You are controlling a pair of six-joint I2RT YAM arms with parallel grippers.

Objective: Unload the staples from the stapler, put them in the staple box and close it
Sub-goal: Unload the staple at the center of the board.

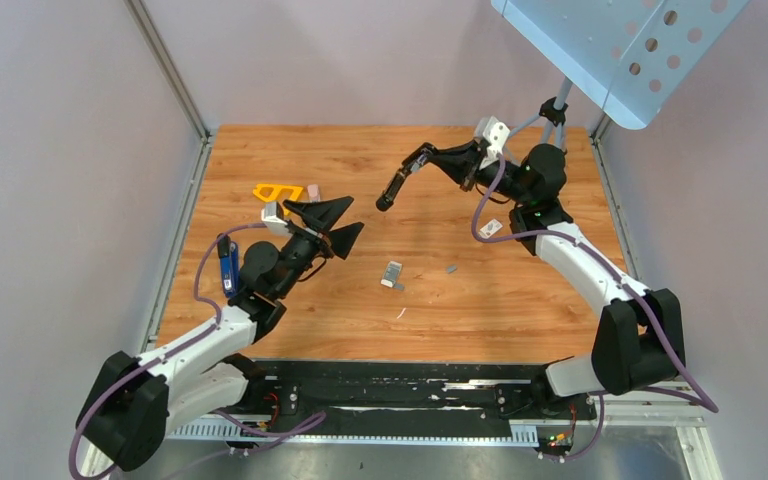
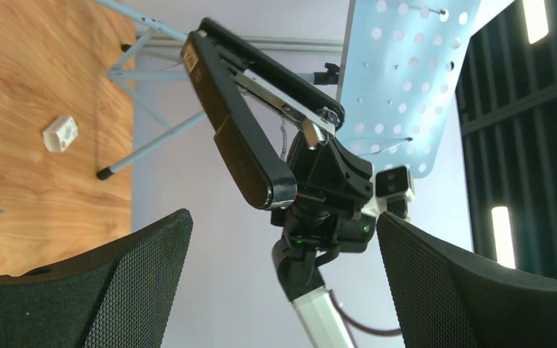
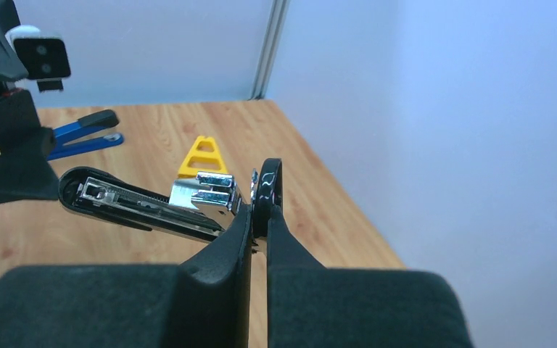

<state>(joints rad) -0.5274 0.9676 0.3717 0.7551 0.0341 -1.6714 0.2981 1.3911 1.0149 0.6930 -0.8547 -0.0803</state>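
A black stapler (image 1: 403, 178) hangs in the air over the back of the table, hinged open. My right gripper (image 1: 468, 166) is shut on the front end of its upper arm. In the right wrist view its base, with the metal anvil plate at the tip, sticks out left of my closed gripper (image 3: 260, 217). My left gripper (image 1: 345, 222) stands wide open a short way left of the stapler's tip, nothing between its fingers. The left wrist view looks up at the spread stapler (image 2: 239, 138) beyond that open gripper (image 2: 283, 225). A silvery strip, maybe staples (image 1: 392, 274), lies on the table's middle.
A small grey piece (image 1: 451, 268) and a white box (image 1: 491, 228) lie near the strip. A yellow triangle (image 1: 277, 191) and pink block (image 1: 313, 191) sit back left. A blue tool (image 1: 228, 264) lies by my left arm. A perforated panel (image 1: 620, 50) on a tripod overhangs the back right.
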